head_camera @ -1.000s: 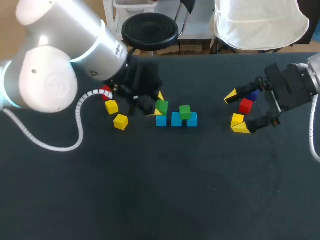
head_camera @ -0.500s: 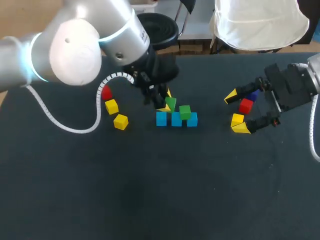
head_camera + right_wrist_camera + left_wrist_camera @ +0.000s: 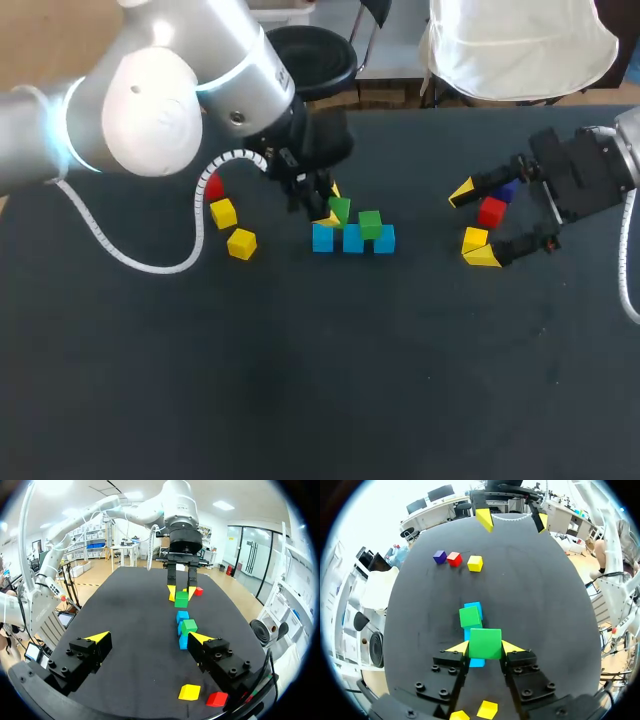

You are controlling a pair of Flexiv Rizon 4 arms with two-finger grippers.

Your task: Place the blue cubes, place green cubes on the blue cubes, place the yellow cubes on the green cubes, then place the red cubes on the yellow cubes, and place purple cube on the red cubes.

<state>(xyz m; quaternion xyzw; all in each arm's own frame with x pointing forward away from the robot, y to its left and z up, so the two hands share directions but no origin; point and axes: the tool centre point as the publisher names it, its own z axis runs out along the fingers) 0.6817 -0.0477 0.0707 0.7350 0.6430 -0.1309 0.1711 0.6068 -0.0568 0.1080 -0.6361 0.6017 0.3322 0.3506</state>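
head view: your left gripper (image 3: 333, 207) clamps a green cube (image 3: 340, 209) just above the blue cubes (image 3: 352, 240), at 10 o'clock of the stacked green cube (image 3: 370, 223); your right gripper (image 3: 471, 223) gapes, red cube (image 3: 491, 211) at its 2 o'clock. left wrist view: both tips press that green cube. right wrist view: fingers wide apart.

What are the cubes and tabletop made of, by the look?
The green cube in the left gripper: flat matte faces, crisp edges, even colour; painted wood or plastic, can't tell which. The table: dark, dull, no glare; probably a cloth or rubber mat, not certain.
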